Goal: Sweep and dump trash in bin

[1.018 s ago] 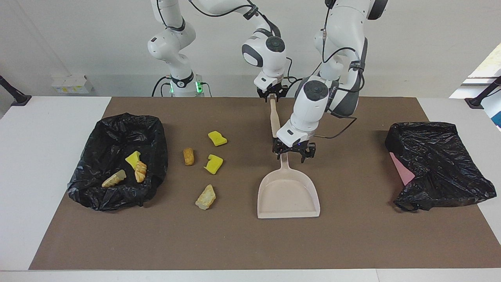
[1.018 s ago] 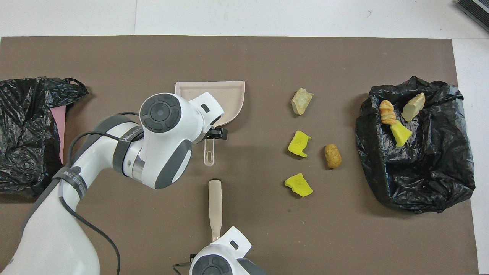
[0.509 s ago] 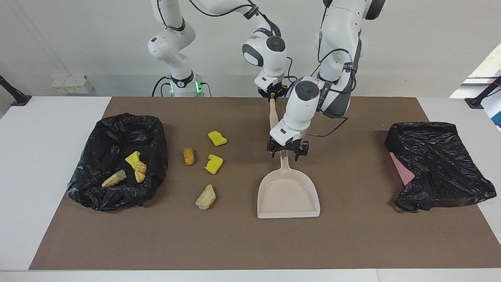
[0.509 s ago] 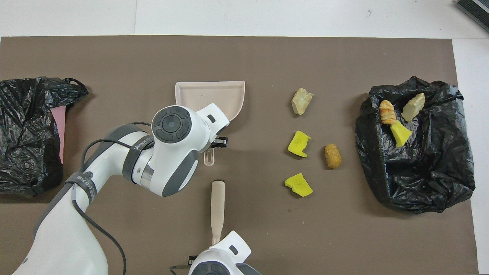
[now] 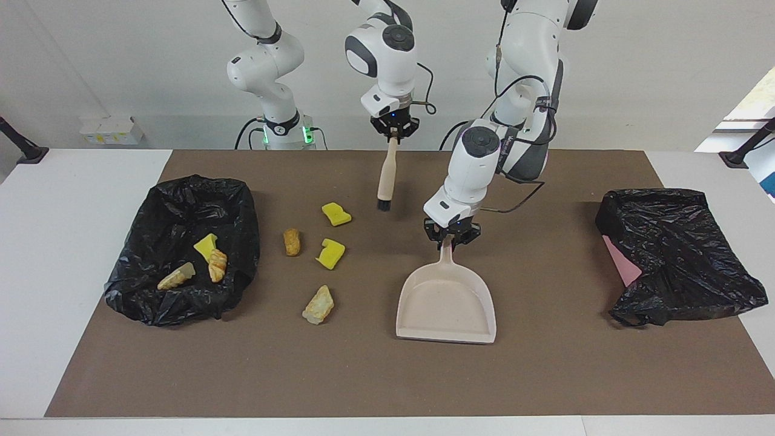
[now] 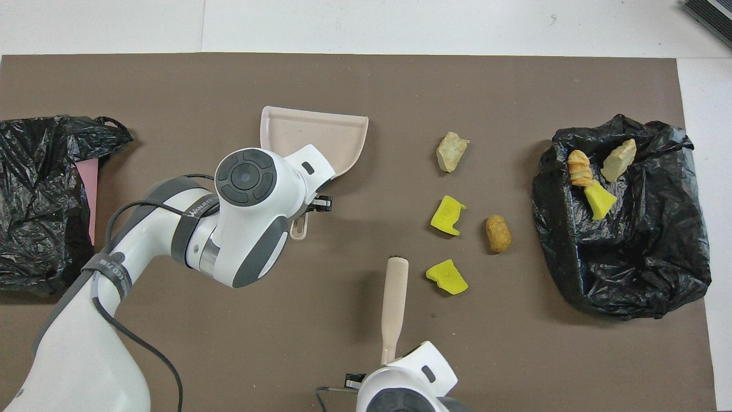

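Note:
My left gripper [image 5: 451, 237] is shut on the handle of the beige dustpan [image 5: 446, 303], which is held just above the brown mat; from overhead the wrist covers most of that gripper [image 6: 307, 209] and the dustpan [image 6: 320, 134] shows past it. A beige brush [image 5: 385, 175] hangs bristles-down above the mat, with my right gripper [image 5: 393, 129] shut on its handle. Loose trash lies beside it toward the right arm's end: two yellow sponge chunks [image 5: 335, 214] [image 5: 330, 253], a brown lump [image 5: 292, 241] and a tan lump [image 5: 318, 304]. The black-lined bin [image 5: 181, 188] holds three scraps [image 5: 209, 257].
A second black bag [image 5: 678, 254] with a pink edge lies at the left arm's end of the mat. The brown mat [image 5: 545, 375] covers most of the white table. The left arm's cable loops just above the mat near the dustpan handle.
My left gripper closed on the dustpan handle and the pan turned slightly. My right gripper lifted the brush off the mat and carried it toward the loose trash.

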Available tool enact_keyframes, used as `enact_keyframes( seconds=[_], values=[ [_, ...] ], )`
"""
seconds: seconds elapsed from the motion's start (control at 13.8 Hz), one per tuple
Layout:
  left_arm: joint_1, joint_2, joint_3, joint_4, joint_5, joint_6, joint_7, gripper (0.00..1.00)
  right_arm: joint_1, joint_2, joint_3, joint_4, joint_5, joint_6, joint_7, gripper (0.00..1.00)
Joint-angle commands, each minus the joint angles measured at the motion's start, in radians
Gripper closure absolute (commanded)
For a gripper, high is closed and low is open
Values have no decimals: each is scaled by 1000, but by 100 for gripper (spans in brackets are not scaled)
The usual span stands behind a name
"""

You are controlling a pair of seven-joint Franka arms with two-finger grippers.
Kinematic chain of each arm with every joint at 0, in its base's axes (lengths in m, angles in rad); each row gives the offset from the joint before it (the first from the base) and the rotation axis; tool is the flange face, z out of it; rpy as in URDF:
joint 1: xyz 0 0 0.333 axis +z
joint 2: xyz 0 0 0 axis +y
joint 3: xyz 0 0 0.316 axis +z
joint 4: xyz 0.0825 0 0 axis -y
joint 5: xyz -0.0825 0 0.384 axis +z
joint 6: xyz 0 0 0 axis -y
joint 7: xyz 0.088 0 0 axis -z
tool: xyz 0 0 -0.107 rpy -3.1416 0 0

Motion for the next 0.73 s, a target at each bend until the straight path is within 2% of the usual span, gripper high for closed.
enact_keyframes(
  seconds=[0.0,0.36,0.65],
  values=[
    [22,-22,1,55,41,-101,54,100,-91,-102,6,-91,-69,-44,-59,100],
    [99,-75,1,77,44,-282,383,100,-297,-92,8,-115,-177,-109,-155,100],
    [139,-95,7,63,90,-330,854,100,-502,-66,10,-135,-178,-89,-347,100]
  ],
)
